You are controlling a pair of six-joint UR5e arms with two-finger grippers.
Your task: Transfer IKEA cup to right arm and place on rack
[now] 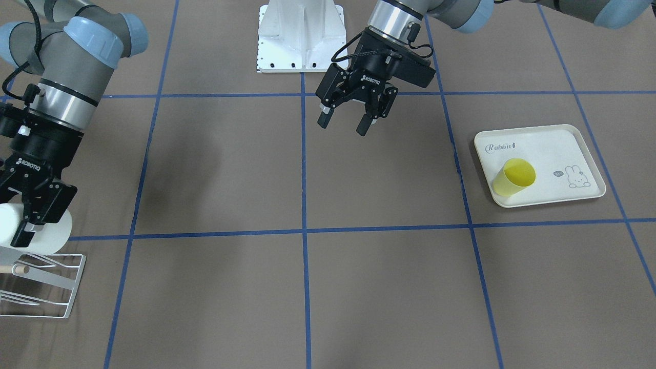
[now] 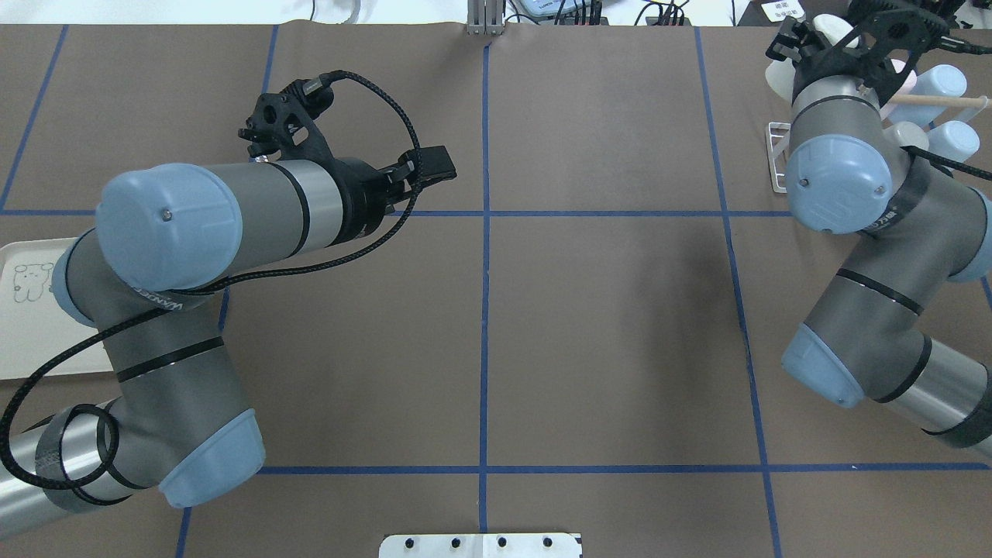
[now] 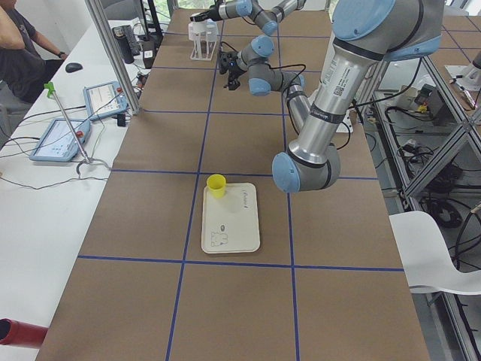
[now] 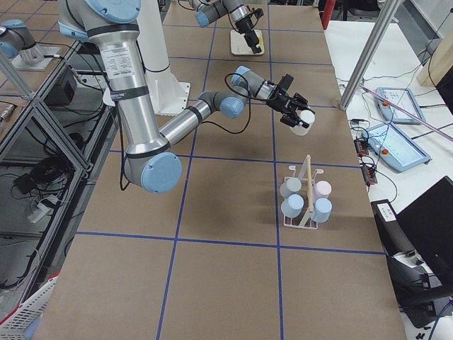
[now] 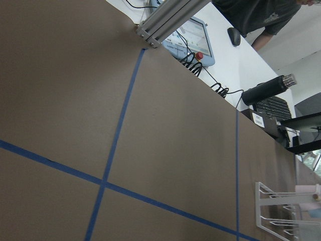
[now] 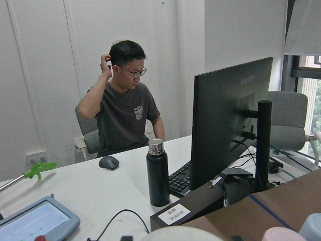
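Placing step: R gripper (image 1: pixel 35 218) jaws pinch white cup (image 1: pixel 57 233) just above rack (image 1: pixel 76 287). L gripper (image 1: pixel 346 123) jaws spread, empty, well clear of rack. Next I'd lower cup onto rack, then release.

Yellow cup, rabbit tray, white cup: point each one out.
Yellow cup (image 1: pixel 517 174): front-facing view, inside its open mouth.
Rabbit tray (image 1: pixel 553 148): front-facing view, bare floor.
White cup (image 1: pixel 54 237): front-facing view, its side wall.
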